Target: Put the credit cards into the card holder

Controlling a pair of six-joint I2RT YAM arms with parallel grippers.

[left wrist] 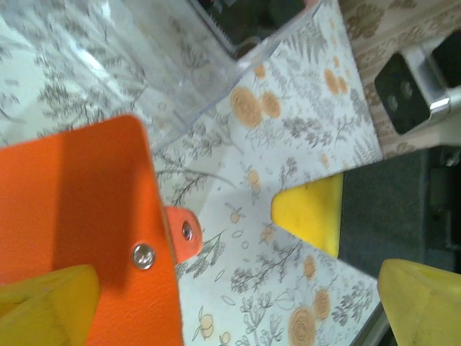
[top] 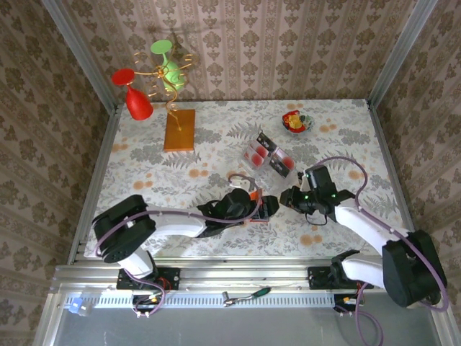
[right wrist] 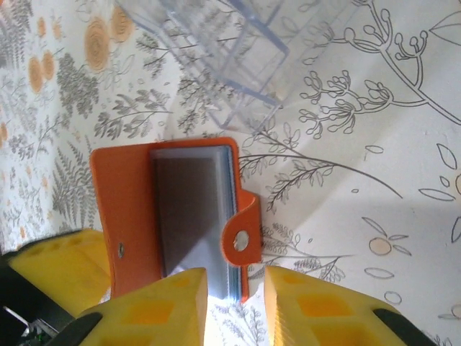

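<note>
Cloth printed with grey ferns and orange flowers covers the tabletop (top: 137, 173). The clear plastic tray (right wrist: 216, 50) stands right of centre, with the red-and-white credit cards (top: 257, 153) inside it. Just on the near side of the tray, the orange card holder (right wrist: 133, 202) lies half open. Its grey-blue inside shows, and its snap tab (right wrist: 241, 241) is folded over one edge. The left pincer (left wrist: 234, 288) is spread wide, one yellow finger (left wrist: 43, 306) at the holder's cover. The right pincer (right wrist: 235, 303) is narrow at the holder's edge; I cannot tell whether it pinches it.
</note>
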